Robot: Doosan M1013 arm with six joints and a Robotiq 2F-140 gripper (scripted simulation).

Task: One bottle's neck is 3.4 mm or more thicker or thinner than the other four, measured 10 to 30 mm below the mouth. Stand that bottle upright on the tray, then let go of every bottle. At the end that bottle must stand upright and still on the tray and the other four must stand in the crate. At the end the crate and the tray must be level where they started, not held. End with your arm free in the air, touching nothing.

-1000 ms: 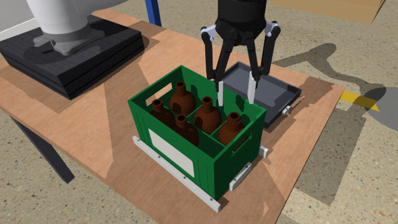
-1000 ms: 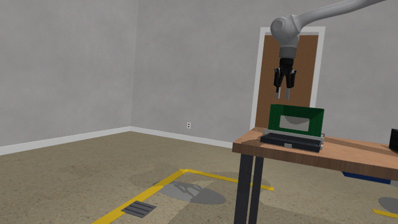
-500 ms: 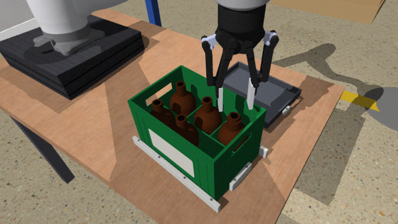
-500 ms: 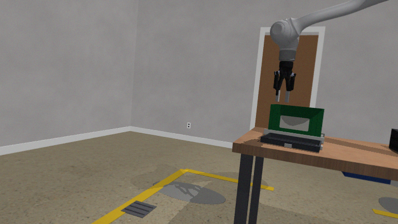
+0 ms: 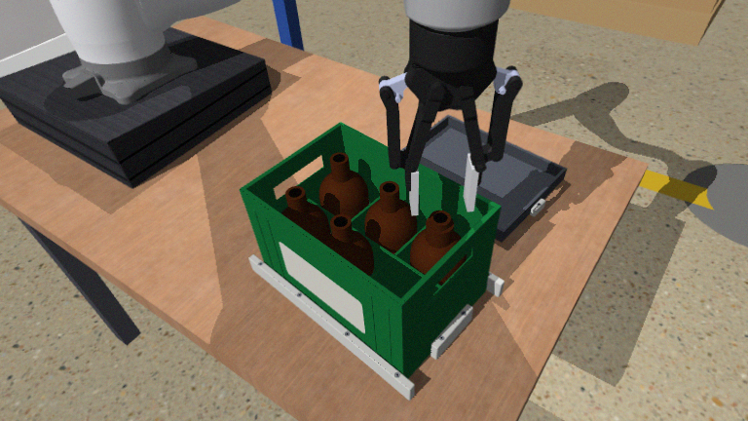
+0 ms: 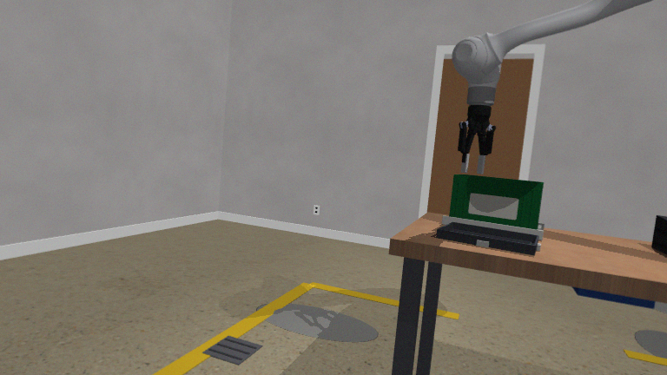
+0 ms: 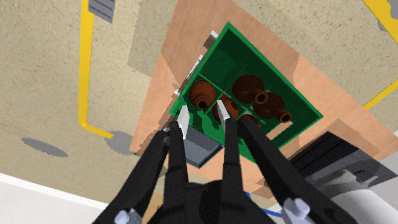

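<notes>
Fingers of my gripper point(image 5: 442, 189) stood part-spread with nothing between them, hanging above the bottles in the green crate point(image 5: 314, 272) on the wooden surface point(image 5: 157, 261). All five brown bottles stood in the crate, so the odd one was not yet picked out; from these views I could not judge which neck differed. The nearest was the bottle point(image 5: 436, 241) in the cell below my fingers, beside the middle bottle point(image 5: 390, 214). To do this step well, I judged I should centre over one neck, descend straight so neither pad struck the rim or a divider, and close just below the mouth.
</notes>
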